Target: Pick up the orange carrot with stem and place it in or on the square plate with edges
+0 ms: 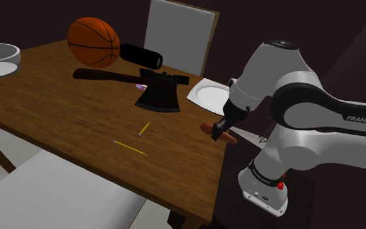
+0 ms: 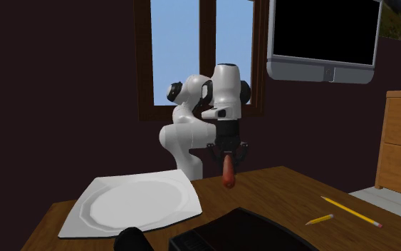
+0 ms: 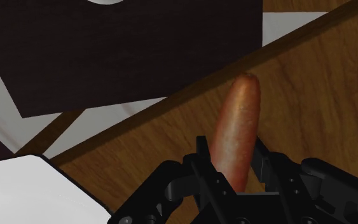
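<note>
**Carrot clamped in the black fingers, hanging beside the white plate**

The gripper [image 2: 227, 152] has its two black fingers pressed against the upper end of the carrot [image 2: 228, 173]. The carrot is a smooth, reddish-orange rod with a rounded tip, and it hangs tip down near the edge of the brown, grained wooden table [image 1: 58, 114]. The plate [image 2: 131, 203] lies flat close by. It is plain white and square with clipped corners, a raised rim and a shallow round well. The carrot is off to one side of it, not over it. Farther along the table lie a dark axe [image 1: 156, 96] with a wedge-shaped head, an orange basketball [image 1: 93, 42] with black seams, and two thin yellow pencils [image 1: 130, 148].
</note>
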Motion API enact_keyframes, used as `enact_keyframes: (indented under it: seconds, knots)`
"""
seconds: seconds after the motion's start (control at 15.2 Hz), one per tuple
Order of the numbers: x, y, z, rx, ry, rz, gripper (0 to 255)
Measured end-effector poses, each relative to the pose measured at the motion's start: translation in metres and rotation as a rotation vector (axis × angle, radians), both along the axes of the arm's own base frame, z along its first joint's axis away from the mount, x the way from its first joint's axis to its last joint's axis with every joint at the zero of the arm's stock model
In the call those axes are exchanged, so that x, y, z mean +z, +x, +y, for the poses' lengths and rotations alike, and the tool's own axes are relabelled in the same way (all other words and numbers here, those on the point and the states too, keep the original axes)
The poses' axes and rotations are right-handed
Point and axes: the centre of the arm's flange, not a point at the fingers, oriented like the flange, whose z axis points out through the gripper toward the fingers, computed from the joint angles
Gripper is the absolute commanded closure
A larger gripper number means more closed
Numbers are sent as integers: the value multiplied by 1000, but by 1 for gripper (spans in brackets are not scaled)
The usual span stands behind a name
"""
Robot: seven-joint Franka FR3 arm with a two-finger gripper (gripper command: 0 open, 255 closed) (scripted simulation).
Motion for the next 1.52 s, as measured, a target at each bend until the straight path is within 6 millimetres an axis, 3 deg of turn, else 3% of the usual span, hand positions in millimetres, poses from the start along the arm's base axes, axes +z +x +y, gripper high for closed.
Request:
enact_keyframes:
  seconds: [0.99,1.52]
  knots:
    - [78,-1,0,0,0,0,255]
    - [83,44,-81,-1,1,0,255]
